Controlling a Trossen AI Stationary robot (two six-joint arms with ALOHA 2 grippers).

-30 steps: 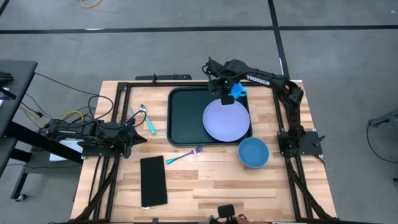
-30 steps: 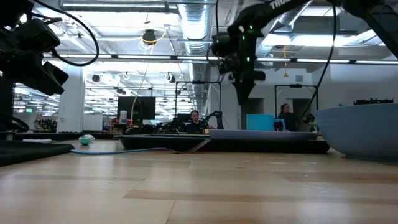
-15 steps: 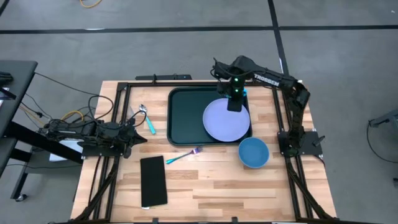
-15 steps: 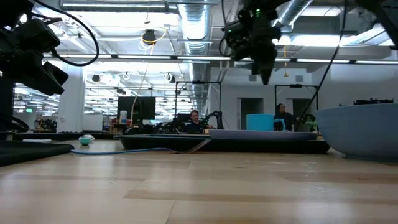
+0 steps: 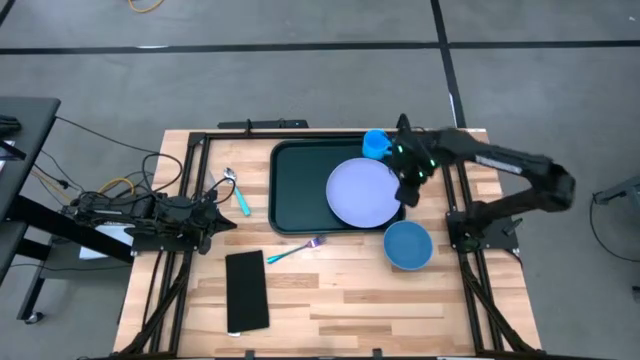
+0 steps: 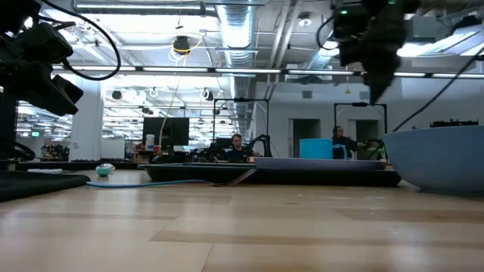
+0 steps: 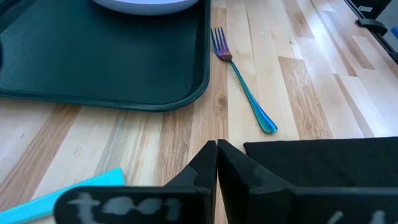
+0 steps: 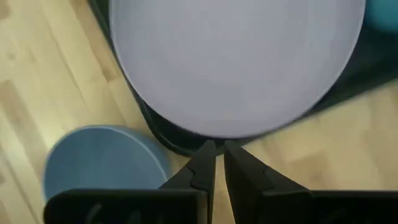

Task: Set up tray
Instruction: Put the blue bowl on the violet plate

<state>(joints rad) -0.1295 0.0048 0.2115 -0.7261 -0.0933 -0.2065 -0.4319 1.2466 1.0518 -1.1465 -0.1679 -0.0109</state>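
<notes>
The dark green tray (image 5: 305, 185) lies on the wooden table. A lavender plate (image 5: 363, 193) rests on the tray's right half. A blue cup (image 5: 375, 143) stands at the tray's far right corner. My right gripper (image 5: 408, 192) is shut and empty. It hovers above the tray's right rim, between the plate and a blue bowl (image 5: 407, 245), and the low view shows it well above the table (image 6: 376, 87). My left gripper (image 5: 215, 215) is shut and waits left of the tray. In its own view (image 7: 216, 149) it points at a fork (image 7: 242, 87).
The blue bowl (image 8: 99, 165) sits on the table by the tray's near right corner. The fork (image 5: 295, 250) lies in front of the tray. A teal-handled spoon (image 5: 238, 192) lies to the tray's left. A flat black rectangle (image 5: 247, 290) lies at the near left.
My right gripper has left the blue cup at the tray's far right corner. It has risen and gone over the plate toward the table's right and near edges, to the tray's right rim. The cup has stayed on the tray.
</notes>
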